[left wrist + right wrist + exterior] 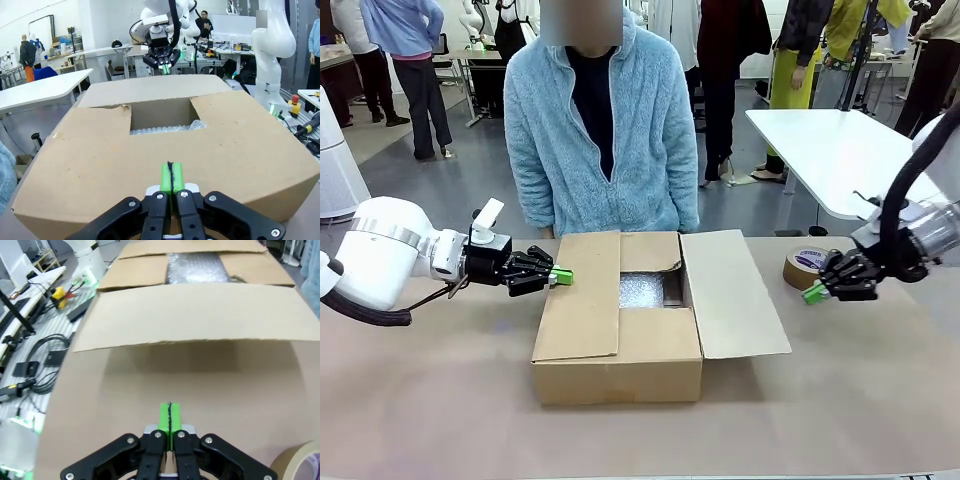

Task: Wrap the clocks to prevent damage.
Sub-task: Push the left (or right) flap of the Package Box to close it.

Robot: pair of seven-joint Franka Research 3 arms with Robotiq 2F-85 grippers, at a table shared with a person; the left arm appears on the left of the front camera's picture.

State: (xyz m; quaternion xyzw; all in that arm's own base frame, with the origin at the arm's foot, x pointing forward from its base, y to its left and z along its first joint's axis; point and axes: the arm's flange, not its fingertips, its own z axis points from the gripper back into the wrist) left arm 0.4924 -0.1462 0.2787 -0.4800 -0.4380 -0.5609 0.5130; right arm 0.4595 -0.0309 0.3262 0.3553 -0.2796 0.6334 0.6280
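Plainly, left gripper [561, 276]: jaws pressed together, empty, tips at the left flap of the cardboard box [620, 370]; whether they touch it cannot be told.
right gripper [813, 293]: jaws together, empty, over the worktop [440, 400] between the box's open right flap and the tape roll [803, 265], touching neither.
clocks [642, 290]: bubble-wrapped bundle lying inside the box, seen through the gap between the flaps.
person [590, 140]: standing behind the box at the far side.

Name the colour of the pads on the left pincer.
Bright green. The pads of the left pincer show best in the left wrist view.
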